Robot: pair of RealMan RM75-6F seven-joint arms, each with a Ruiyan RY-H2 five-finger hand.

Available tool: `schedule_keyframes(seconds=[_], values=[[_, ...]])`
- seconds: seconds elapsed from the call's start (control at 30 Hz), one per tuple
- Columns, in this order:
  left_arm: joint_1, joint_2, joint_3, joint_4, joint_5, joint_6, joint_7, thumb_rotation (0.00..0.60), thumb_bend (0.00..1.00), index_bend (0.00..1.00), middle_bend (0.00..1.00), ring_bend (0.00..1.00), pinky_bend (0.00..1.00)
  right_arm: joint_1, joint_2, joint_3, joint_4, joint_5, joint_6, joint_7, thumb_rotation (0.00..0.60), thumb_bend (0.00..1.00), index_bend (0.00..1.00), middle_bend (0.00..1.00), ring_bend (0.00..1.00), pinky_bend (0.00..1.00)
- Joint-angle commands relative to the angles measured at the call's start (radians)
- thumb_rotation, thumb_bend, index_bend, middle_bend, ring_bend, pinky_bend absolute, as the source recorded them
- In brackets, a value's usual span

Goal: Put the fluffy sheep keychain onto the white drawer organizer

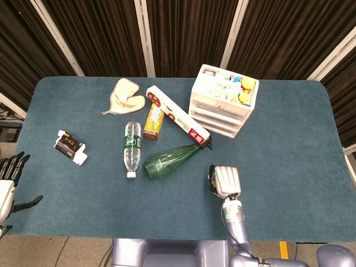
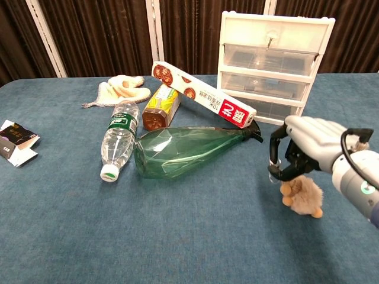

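The fluffy tan sheep keychain [image 2: 302, 197] hangs just under my right hand [image 2: 308, 147], whose curled fingers pinch its ring at the left side. In the head view the right hand [image 1: 226, 181] covers the sheep, near the table's front edge. The white drawer organizer [image 2: 273, 65] stands farther back, with three clear drawers; from above, the organizer [image 1: 222, 100] shows several small items lying on its top. My left hand [image 1: 8, 181] hangs off the table's left front corner, fingers spread and holding nothing.
A green plastic bottle [image 2: 183, 151] lies on its side just left of the right hand. Behind it are a clear water bottle [image 2: 118, 136], an amber bottle [image 2: 161, 106], a long wrap box [image 2: 201, 94] and a cloth [image 2: 121, 87]. A small packet [image 2: 15, 142] lies far left.
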Motion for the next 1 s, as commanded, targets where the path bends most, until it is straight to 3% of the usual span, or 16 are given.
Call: schedule_keyframes(seconds=[0.03,0.2,0.33,1.0], values=[[0.0,-0.001,0.0,0.001,0.0,0.001,0.0,0.6,0.08,0.0,0.0,0.0,0.0,0.005,0.019,0.029,-0.015,-0.018,0.01,0.021,0.6,0.38,0.59,1.0,1.0,0.9],[0.0,-0.003,-0.002,0.001,-0.002,0.0,0.001,0.6,0.08,0.0,0.0,0.0,0.0,0.028,0.067,0.119,-0.048,-0.025,0.022,0.041,0.6,0.38,0.59,1.0,1.0,0.9],[0.0,-0.004,-0.001,0.0,-0.001,0.0,0.002,0.6,0.08,0.0,0.0,0.0,0.0,0.043,0.092,0.154,-0.059,-0.012,0.014,0.043,0.6,0.38,0.59,1.0,1.0,0.9],[0.001,-0.006,-0.004,-0.005,-0.003,0.004,0.0,0.6,0.08,0.0,0.0,0.0,0.0,0.14,0.093,0.229,0.023,-0.002,-0.005,0.086,0.6,0.38,0.59,1.0,1.0,0.9]])
